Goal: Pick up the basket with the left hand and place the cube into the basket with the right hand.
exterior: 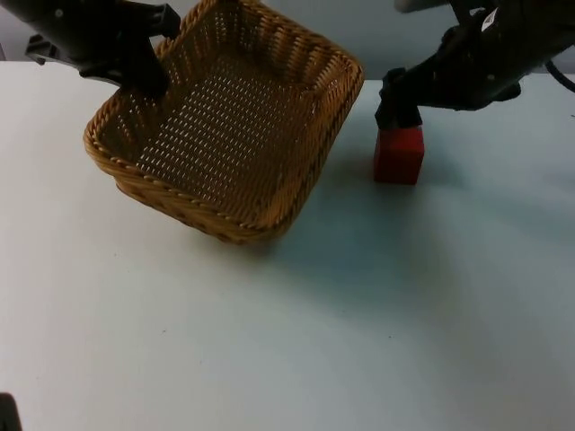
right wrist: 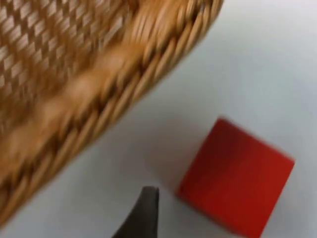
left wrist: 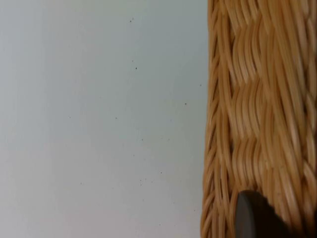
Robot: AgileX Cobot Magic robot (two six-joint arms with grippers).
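Note:
The woven wicker basket (exterior: 296, 193) hangs tilted above the table at the left, casting a shadow under it. My left gripper (exterior: 148, 76) is shut on its far-left rim; the left wrist view shows that rim (left wrist: 257, 99) with a black fingertip (left wrist: 252, 218) pressed on it. The red cube (exterior: 399, 154) rests on the table to the right of the basket. My right gripper (exterior: 400, 117) hovers just over the cube's far side, open. In the right wrist view one fingertip (right wrist: 146, 213) stands a little apart from the cube (right wrist: 237, 178), with the basket's rim (right wrist: 89, 89) close behind.
White table top (exterior: 296, 341) spreads wide in front of the basket and cube. The grey partition wall (exterior: 377, 27) closes the far side. The gap between the basket's right rim and the cube is narrow.

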